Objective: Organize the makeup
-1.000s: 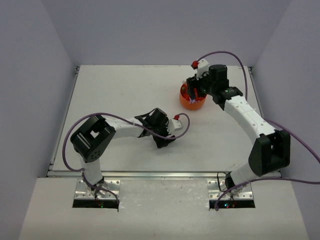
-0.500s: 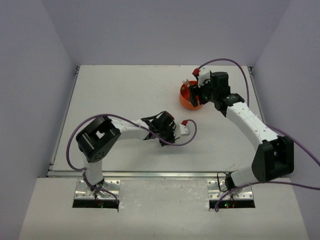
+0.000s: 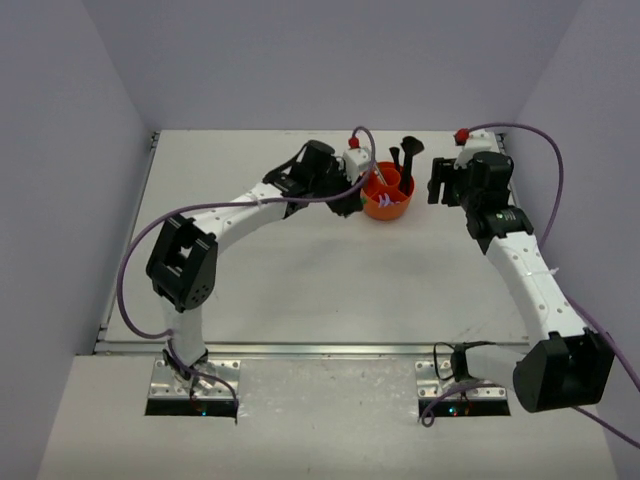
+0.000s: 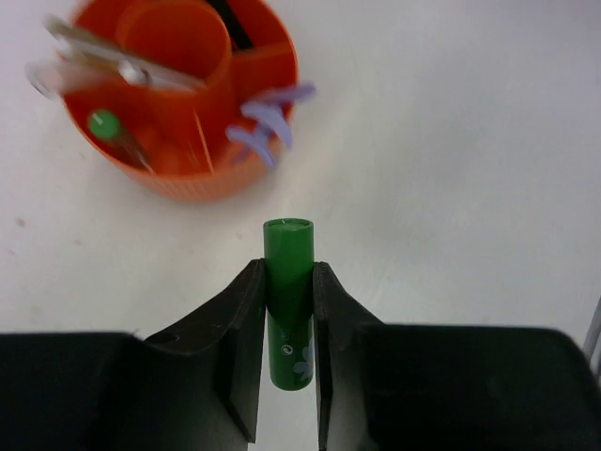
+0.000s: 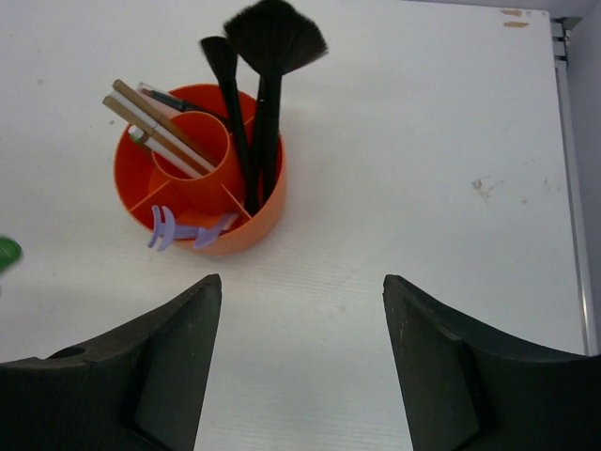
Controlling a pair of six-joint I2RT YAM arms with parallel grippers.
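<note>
Left gripper (image 4: 288, 274) pinches small green plastic tube (image 4: 288, 242) — right gripper (image 5: 300, 287) gapes, empty. Risk: tube snags on the crowded round orange compartmented cup (image 4: 178, 183) — tips it.

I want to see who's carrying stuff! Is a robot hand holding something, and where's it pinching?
The left gripper pinches the green tube by its sides, below its top end. The right gripper holds nothing.

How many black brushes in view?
2. The fan brush and a narrower brush stand together in one outer compartment of the orange cup. More could be hidden.
</note>
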